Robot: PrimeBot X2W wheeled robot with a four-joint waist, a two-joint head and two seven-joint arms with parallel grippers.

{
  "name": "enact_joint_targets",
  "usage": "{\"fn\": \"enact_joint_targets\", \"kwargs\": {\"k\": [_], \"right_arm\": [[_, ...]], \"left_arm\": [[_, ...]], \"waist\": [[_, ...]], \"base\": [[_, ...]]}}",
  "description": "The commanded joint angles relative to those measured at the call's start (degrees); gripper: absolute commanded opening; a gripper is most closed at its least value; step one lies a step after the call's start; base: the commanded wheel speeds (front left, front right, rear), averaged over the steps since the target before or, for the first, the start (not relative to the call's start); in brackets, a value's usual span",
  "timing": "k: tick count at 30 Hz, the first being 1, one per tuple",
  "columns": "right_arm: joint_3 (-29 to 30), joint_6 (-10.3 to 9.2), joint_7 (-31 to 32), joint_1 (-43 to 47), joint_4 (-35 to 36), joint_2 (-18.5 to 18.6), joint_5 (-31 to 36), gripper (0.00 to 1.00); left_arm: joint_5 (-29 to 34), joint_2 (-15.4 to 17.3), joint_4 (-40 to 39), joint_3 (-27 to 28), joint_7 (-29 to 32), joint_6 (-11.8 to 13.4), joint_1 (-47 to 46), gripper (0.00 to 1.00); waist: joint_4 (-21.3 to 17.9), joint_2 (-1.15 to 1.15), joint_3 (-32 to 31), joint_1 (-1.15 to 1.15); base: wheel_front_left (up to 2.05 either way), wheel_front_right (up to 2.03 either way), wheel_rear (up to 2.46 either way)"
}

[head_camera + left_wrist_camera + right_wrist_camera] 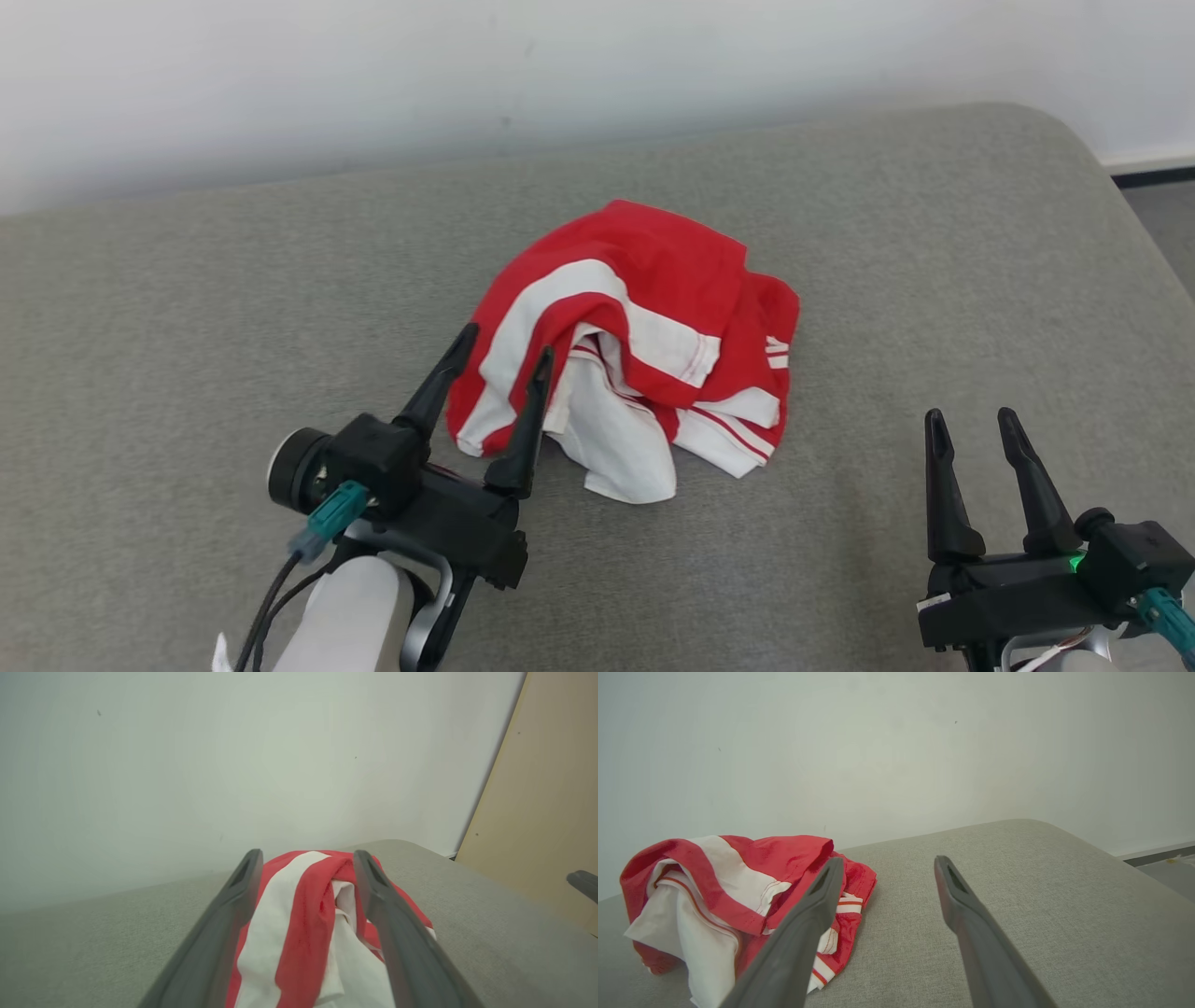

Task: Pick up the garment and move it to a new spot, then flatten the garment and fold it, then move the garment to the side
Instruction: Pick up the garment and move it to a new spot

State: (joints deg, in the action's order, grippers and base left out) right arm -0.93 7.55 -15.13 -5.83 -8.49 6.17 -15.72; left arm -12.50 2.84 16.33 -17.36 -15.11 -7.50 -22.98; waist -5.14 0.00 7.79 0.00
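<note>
The garment (pixel 644 345) is a crumpled red and white piece lying in a heap near the middle of the grey cushioned surface (pixel 187 308). My left gripper (pixel 504 341) is open at the heap's left edge, its two dark fingers straddling a red and white fold. Up close, the garment (pixel 303 924) bulges between those spread fingers of the left gripper (pixel 306 856). My right gripper (pixel 971 417) stands open over bare cushion to the lower right, apart from the cloth. Its own view has the garment (pixel 714 891) left of the right gripper (pixel 887 861).
A pale wall (pixel 467 75) runs along the far side of the cushion. The cushion's rounded right end (pixel 1111 205) drops off to a floor strip at the far right. A tan panel (pixel 546 802) leans at the right in the left wrist view.
</note>
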Motion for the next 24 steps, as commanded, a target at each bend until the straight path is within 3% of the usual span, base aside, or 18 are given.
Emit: {"fn": "enact_joint_targets", "kwargs": {"k": [1,9,10,11,12,24], "right_arm": [[-0.10,-0.12,-0.03,-0.38,0.11,-0.30,-0.43,1.00],[0.08,-0.12,-0.03,-1.20,0.32,-0.72,-0.70,1.00],[0.17,-0.12,-0.03,-1.23,0.37,-0.75,-0.71,1.00],[0.34,-0.13,-0.03,-1.21,0.43,-0.76,-0.68,1.00],[0.53,-0.12,-0.03,-1.19,0.46,-0.76,-0.71,1.00],[-0.06,-0.12,-0.03,-1.43,-0.24,-1.37,-0.47,1.00]], "left_arm": [[0.56,0.10,1.18,-0.43,-0.06,0.13,-1.25,1.00],[0.77,0.98,9.45,-1.88,-0.07,0.09,-5.25,1.00],[0.57,1.10,9.95,-1.68,-0.07,0.09,-5.67,0.83],[0.45,1.18,10.38,-1.37,-0.06,0.09,-6.16,0.35],[0.38,1.31,11.11,-1.23,-0.06,0.10,-6.38,0.00],[0.79,2.38,14.17,-2.15,-0.07,0.10,-13.57,0.00]], "waist": [[-2.07,0.00,1.42,0.00],[-5.41,0.00,3.14,0.00],[-5.67,0.00,3.29,0.00],[-5.80,0.00,3.42,0.00],[-5.89,0.00,3.51,0.00],[-6.04,0.00,2.05,0.00]], "base": [[0.00,0.00,0.00],[0.00,0.00,0.00],[0.00,0.00,0.00],[0.00,0.00,0.00],[0.00,0.00,0.00],[0.00,0.00,0.00]]}}
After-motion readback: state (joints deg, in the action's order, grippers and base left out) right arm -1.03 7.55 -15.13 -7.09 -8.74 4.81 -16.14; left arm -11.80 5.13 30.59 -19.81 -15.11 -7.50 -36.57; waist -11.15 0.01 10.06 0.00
